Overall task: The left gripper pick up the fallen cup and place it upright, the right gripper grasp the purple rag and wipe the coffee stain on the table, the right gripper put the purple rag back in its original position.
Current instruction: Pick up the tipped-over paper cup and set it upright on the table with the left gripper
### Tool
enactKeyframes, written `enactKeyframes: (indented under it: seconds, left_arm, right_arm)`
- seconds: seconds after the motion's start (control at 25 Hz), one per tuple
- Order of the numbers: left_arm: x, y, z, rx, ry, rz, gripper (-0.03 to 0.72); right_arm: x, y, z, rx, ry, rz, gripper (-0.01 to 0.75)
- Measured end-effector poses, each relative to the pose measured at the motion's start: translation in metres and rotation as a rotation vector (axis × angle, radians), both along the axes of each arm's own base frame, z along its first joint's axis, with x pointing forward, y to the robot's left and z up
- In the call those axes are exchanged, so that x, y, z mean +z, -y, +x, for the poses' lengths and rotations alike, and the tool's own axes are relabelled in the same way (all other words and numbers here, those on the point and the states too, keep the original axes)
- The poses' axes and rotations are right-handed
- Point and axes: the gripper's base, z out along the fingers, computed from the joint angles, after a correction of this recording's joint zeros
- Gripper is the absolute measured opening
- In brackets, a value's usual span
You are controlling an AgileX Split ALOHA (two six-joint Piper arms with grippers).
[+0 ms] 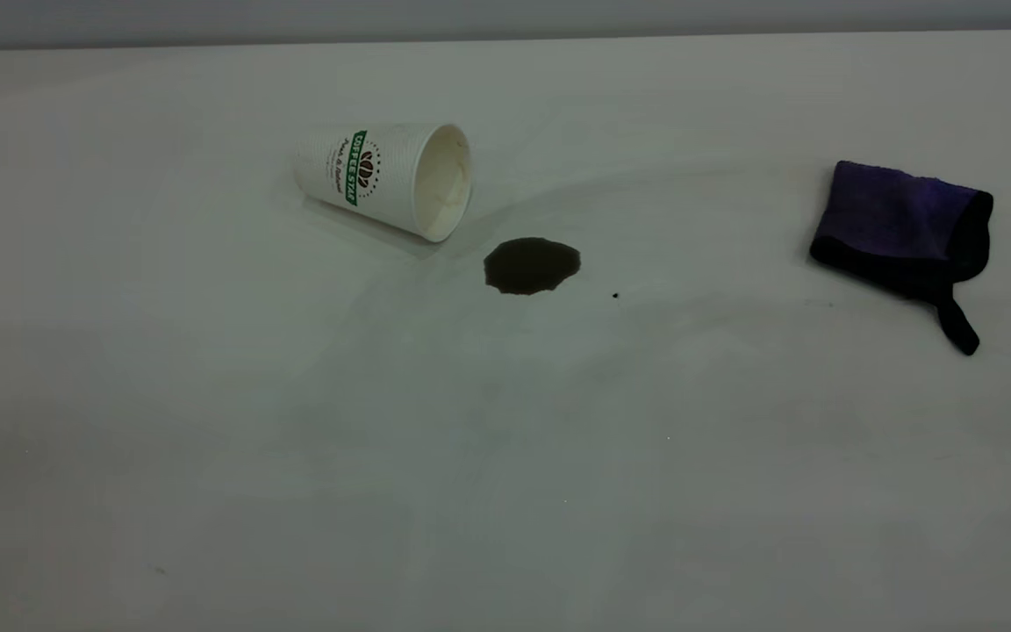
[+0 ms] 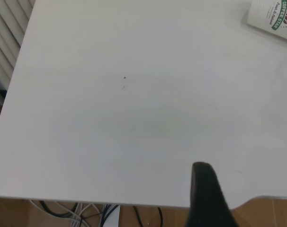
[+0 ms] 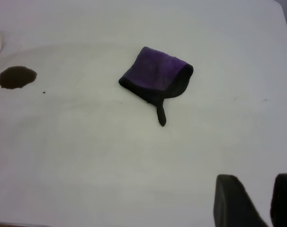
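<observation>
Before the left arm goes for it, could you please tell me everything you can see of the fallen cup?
The fallen cup is a white paper cup with a ribbed wall, a green "COFFEE STAR" band and a coffee-bean emblem. It lies on its side on the table, its mouth turned toward the coffee stain, showing a cream inside that looks empty. The stain lies just beyond the rim; they look apart. Nothing but the table touches the cup, and no gripper is near it. The left wrist view catches only its base end.

White tabletop (image 1: 505,456) meeting a grey wall (image 1: 505,17) along its far edge; beyond the near edge, brown floor (image 2: 11,213) and loose cables (image 2: 82,212); beyond the left edge, white slats (image 2: 6,33).
</observation>
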Motion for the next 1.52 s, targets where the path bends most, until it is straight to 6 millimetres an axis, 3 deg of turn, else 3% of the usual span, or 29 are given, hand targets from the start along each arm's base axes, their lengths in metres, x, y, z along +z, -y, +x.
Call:
enactKeyframes:
  seconds: [0.44,0.56,0.68,0.84,1.12,1.24,1.32,1.52]
  left_arm:
    - [0.006,0.000,0.003,0.003,-0.035,-0.005,0.505]
    - [0.019,-0.001,0.016,0.004,-0.084,-0.005,0.505]
    - [0.035,-0.003,0.045,0.007,-0.143,0.003,0.505]
    - [0.052,-0.009,0.102,0.007,-0.216,0.039,0.517]
    - [0.053,-0.004,0.227,-0.133,-0.381,0.083,0.705]
    - [0.037,0.023,0.284,-0.242,-0.466,0.118,0.710]
    - [0.017,0.049,0.323,-0.292,-0.535,0.167,0.708]
    - [-0.034,0.136,0.398,-0.346,-0.666,0.361,0.708]
  right_arm:
    - [0.000,0.000,0.000,0.000,0.000,0.000,0.238]
    - [0.000,0.000,0.000,0.000,0.000,0.000,0.238]
    - [0.000,0.000,0.000,0.000,0.000,0.000,0.238]
    - [0.000,0.000,0.000,0.000,0.000,0.000,0.238]
    - [0.000,0.000,0.000,0.000,0.000,0.000,0.238]
    - [0.000,0.000,0.000,0.000,0.000,0.000,0.238]
    - [0.000,0.000,0.000,0.000,0.000,0.000,0.238]
    - [0.000,0.000,0.000,0.000,0.000,0.000,0.238]
